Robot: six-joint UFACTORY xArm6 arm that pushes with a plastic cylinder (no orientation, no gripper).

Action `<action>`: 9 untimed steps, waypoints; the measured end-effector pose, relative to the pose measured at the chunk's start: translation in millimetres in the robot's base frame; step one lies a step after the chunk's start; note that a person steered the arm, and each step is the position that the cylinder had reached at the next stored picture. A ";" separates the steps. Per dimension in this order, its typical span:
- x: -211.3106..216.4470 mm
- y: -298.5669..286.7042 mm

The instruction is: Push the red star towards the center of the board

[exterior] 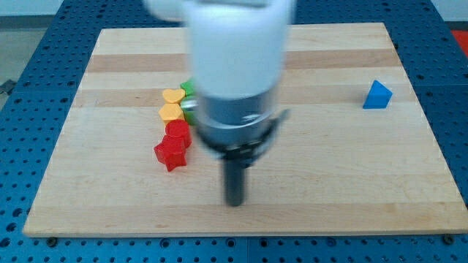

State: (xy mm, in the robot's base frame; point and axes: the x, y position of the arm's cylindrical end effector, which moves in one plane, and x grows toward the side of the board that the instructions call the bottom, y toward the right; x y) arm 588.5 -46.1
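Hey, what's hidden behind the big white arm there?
A green block peeks out beside the arm, above the yellow blocks. Its shape, and anything further behind, is covered.

A cluster of blocks [174, 124] is set left of centre on the tabletop [351, 168]; a lone block [377, 95] is placed far right.

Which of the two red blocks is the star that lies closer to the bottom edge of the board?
It is the red star, lowest of the cluster on the view's left. The other red block touches it from above. My tip is to its lower right.
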 end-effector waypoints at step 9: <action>-68.8 -6.7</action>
State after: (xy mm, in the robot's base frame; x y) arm 519.7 -52.8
